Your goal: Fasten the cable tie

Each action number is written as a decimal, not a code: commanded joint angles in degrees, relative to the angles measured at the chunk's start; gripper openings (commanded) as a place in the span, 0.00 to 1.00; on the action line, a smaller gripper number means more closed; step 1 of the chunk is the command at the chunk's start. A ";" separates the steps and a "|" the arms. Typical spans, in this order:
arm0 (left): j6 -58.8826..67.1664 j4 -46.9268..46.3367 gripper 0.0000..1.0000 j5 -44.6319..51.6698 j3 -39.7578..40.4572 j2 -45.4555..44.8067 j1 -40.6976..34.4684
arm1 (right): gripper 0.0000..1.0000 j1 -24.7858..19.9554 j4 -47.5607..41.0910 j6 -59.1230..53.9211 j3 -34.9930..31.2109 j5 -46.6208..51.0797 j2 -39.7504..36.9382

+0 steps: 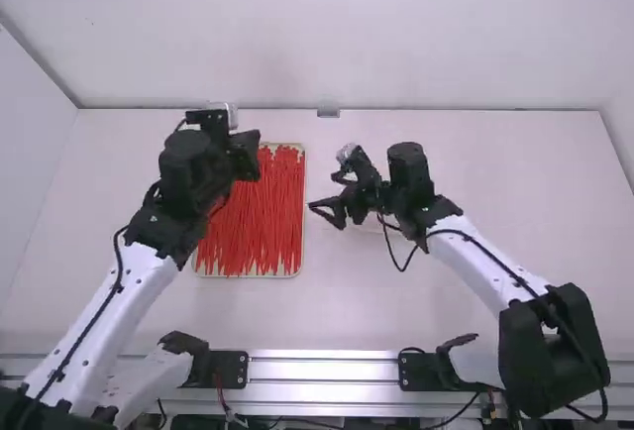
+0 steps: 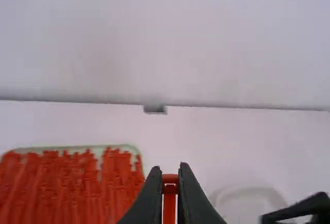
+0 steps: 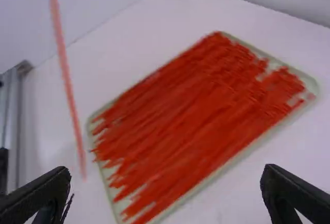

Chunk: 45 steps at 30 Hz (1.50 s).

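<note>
At the left of the white surface, the left gripper hangs above the far end of a pale tray, its fingers closed narrow on a single red cable tie pinched upright between them. In the right wrist view the held tie's strap dangles free in the air. Below lies the rest of the stock, a dense bed of red cable ties covering the tray. To the right of the tray, the right gripper moves well above the surface with its fingers spread wide and holding nothing, pointed toward the tray and the hanging strap. The step in hand appears to be presenting the tie for a second grasp. To do it well, the left arm should probably hold the tie steady and clear of the pile. The right gripper would then close on the loose tail near its tip, leaving enough strap free to bend round and feed squarely into the head.
</note>
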 commanded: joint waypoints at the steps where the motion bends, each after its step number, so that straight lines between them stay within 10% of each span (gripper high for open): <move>1: -1.20 0.55 0.02 -2.78 -0.46 -1.20 -2.80 | 0.98 0.96 2.69 2.64 1.70 -2.14 0.17; 23: -4.57 11.82 0.02 -1.99 -3.74 1.33 -8.92 | 0.93 6.64 21.79 22.80 1.70 7.04 0.17; 33: -4.63 14.27 0.02 0.83 -4.55 1.33 -9.18 | 0.39 6.67 24.74 22.82 1.70 7.21 0.17; 40: -5.03 14.91 0.02 2.27 -4.55 1.33 -9.20 | 0.31 6.67 24.44 22.84 1.70 8.26 0.22; 45: -5.09 15.67 0.02 3.65 -4.59 1.33 -9.05 | 0.00 6.69 24.52 22.84 1.70 8.20 0.22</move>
